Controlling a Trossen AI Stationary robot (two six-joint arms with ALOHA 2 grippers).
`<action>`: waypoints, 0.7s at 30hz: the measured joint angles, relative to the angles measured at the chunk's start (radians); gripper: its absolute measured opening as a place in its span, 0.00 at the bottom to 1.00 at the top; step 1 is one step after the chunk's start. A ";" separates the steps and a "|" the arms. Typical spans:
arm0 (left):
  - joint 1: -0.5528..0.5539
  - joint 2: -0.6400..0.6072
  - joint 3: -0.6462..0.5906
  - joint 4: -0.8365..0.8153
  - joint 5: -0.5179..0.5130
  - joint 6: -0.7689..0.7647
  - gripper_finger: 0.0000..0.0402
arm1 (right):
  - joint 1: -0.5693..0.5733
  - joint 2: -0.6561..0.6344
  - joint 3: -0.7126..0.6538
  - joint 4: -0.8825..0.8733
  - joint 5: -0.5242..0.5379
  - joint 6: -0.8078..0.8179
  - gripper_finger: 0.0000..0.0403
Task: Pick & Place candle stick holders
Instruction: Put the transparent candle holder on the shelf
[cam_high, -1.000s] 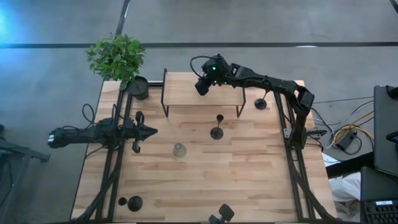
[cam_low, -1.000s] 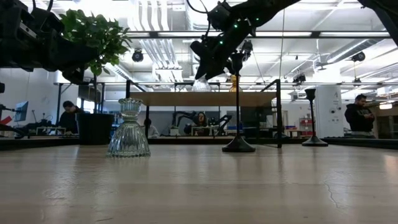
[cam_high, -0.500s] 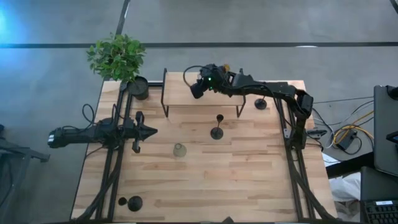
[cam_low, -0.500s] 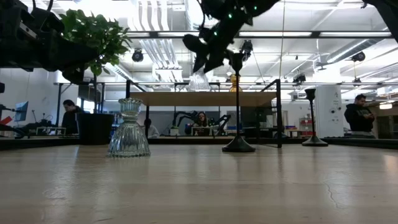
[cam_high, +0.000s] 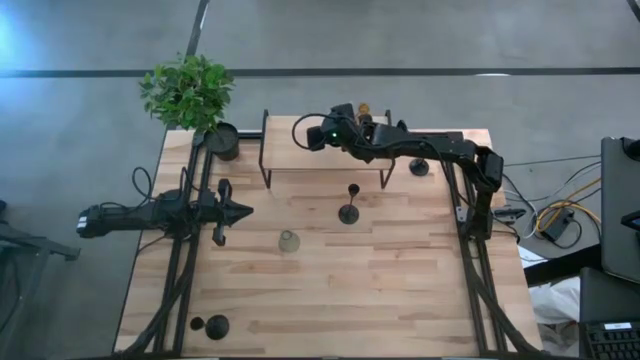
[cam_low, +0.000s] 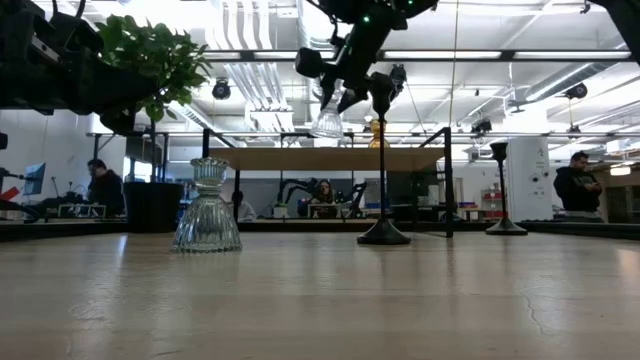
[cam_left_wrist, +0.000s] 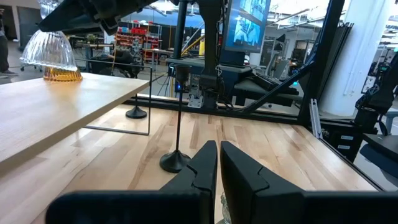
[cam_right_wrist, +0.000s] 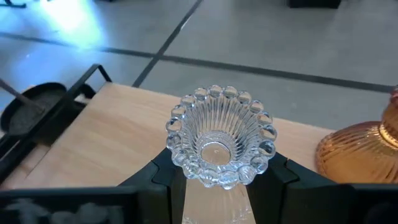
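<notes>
The right gripper (cam_right_wrist: 214, 180) had the clear glass holder (cam_right_wrist: 219, 144) clamped between its fingers, carried upright with the beaded cup facing up, and it hung just above the raised wooden shelf (cam_high: 310, 150) at the far side of the table (cam_high: 400, 290). Holding it upright and low over the board looked like a set-down coming, right beside the amber glass holder (cam_right_wrist: 367, 146) that already stood on the shelf. In the low view the clear glass (cam_low: 327, 124) sat a little above the shelf top, not yet resting on it.

Against the picture a second back, the right arm had swung left and farther out along the shelf; the gripper, then over the shelf's right-middle, was now roughly over its middle. The glass also sat a little higher above the board than half a second ago.

The left gripper (cam_left_wrist: 217, 163) waited at the left side of the table, its fingers pressed together and empty, unchanged. Down on the table the olive-green glass holder (cam_high: 288, 241) stood near the middle, a slim black holder (cam_high: 348, 212) just right of it, another black holder (cam_high: 419, 166) by the shelf's right leg, and a third (cam_high: 216, 326) at the near left. The plant pot (cam_high: 222, 140) kept its far-left corner
</notes>
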 joint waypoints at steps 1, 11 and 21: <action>0.000 0.000 0.000 0.000 0.000 0.000 0.06 | 0.000 0.000 0.000 0.000 0.004 -0.001 0.29; 0.000 0.000 0.000 0.000 0.000 0.000 0.06 | -0.001 0.015 0.000 -0.010 0.006 -0.068 0.29; 0.000 0.000 0.000 0.000 0.000 0.000 0.06 | -0.001 0.046 -0.001 -0.012 -0.006 -0.120 0.29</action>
